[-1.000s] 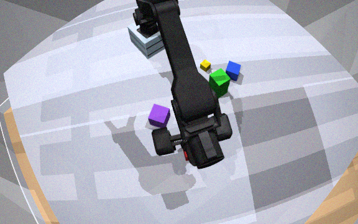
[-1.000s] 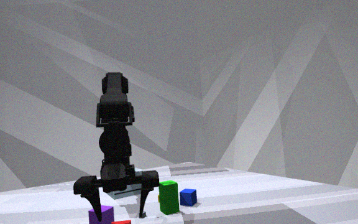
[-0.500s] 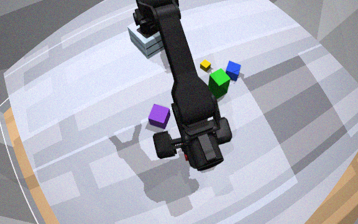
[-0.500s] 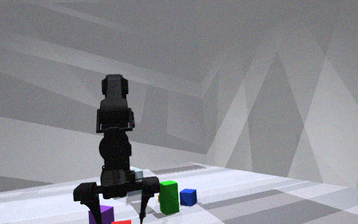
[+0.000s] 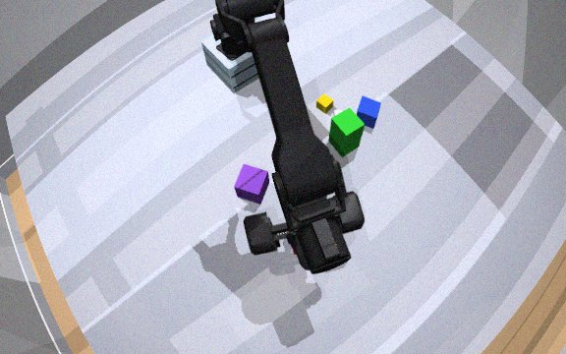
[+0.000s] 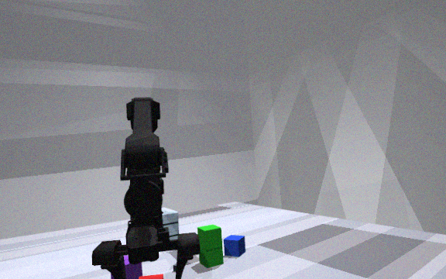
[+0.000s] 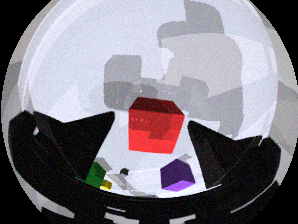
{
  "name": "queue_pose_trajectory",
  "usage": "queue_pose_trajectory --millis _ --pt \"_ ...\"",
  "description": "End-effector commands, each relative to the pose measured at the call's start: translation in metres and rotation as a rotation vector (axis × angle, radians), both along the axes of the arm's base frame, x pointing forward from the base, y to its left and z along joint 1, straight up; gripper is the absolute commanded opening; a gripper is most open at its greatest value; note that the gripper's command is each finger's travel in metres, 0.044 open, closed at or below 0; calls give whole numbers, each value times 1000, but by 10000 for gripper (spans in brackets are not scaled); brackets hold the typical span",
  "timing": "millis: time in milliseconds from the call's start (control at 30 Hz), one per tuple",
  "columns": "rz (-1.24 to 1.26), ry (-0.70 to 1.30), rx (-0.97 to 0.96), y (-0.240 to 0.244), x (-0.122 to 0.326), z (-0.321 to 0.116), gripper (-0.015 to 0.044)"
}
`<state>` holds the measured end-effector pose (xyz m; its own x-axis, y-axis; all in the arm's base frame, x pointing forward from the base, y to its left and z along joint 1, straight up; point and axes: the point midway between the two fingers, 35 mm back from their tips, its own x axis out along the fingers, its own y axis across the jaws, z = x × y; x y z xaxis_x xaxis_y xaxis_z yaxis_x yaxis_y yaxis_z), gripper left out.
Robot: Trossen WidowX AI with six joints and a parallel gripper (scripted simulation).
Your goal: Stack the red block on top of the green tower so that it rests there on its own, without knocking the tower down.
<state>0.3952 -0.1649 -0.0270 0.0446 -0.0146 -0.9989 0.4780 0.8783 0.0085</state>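
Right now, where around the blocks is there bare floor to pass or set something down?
Open floor lies left of the purple block and right of the blue block. It is crowded around the green tower, between blue block and yellow block.
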Motion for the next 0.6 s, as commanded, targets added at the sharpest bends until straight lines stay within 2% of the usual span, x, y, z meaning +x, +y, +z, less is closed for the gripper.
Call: queue_pose_trajectory --millis 0,567 --pt "4 10 -1 0 -2 -10 440" --pt "4 11 -1 0 -2 -12 440"
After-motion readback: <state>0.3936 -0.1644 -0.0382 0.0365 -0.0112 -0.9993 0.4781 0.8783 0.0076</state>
